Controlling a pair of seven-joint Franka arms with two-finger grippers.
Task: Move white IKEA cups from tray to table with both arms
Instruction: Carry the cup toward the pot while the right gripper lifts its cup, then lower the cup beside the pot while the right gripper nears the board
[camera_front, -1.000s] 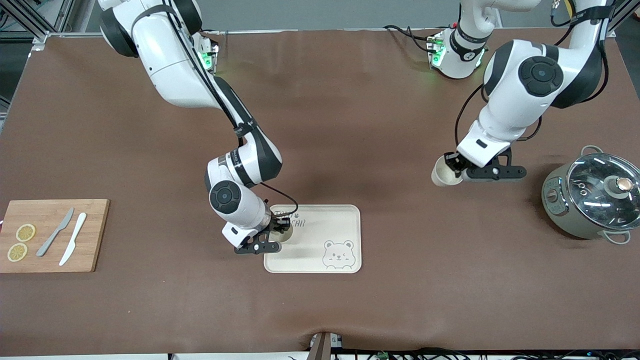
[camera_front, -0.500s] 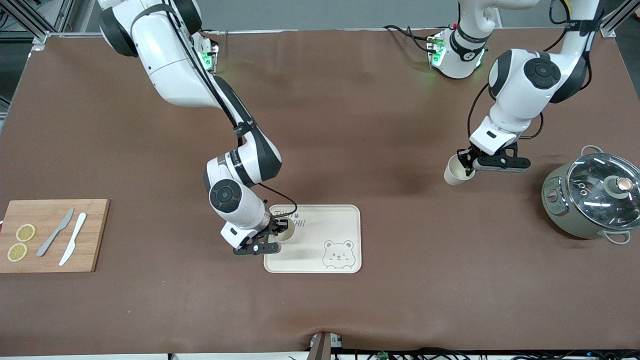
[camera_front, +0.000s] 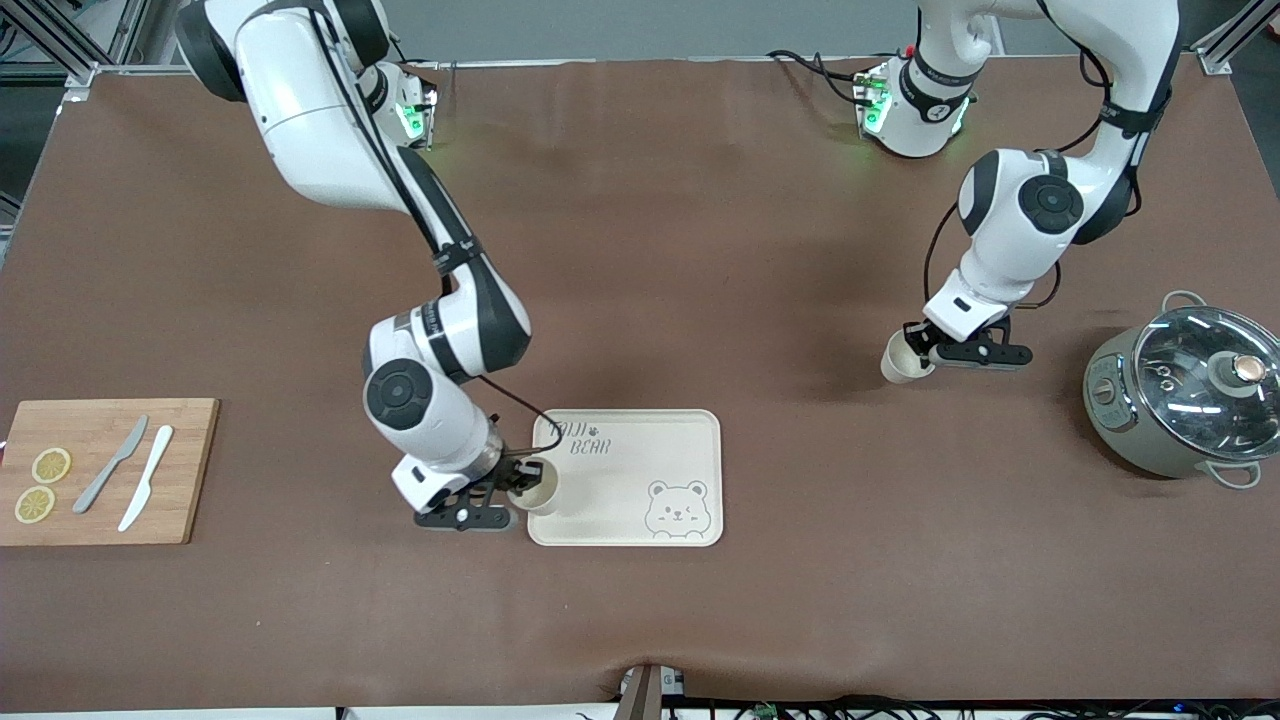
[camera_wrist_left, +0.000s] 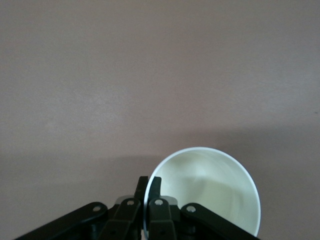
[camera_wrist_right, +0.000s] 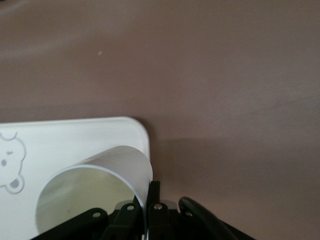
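Right hand (camera_front: 517, 485) clamped on white cup (camera_front: 537, 488) rim over bear tray (camera_front: 640, 480); left hand (camera_front: 922, 347) pinching second cup (camera_front: 900, 362) above desk (camera_front: 700, 250).

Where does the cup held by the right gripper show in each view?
Front view: white cup on the bear-printed tray's edge toward the right arm's end, pinched by the right gripper.
Right wrist view: cup over the tray.
Left wrist view: not in it.
Shared landmark: the tray's bear print.
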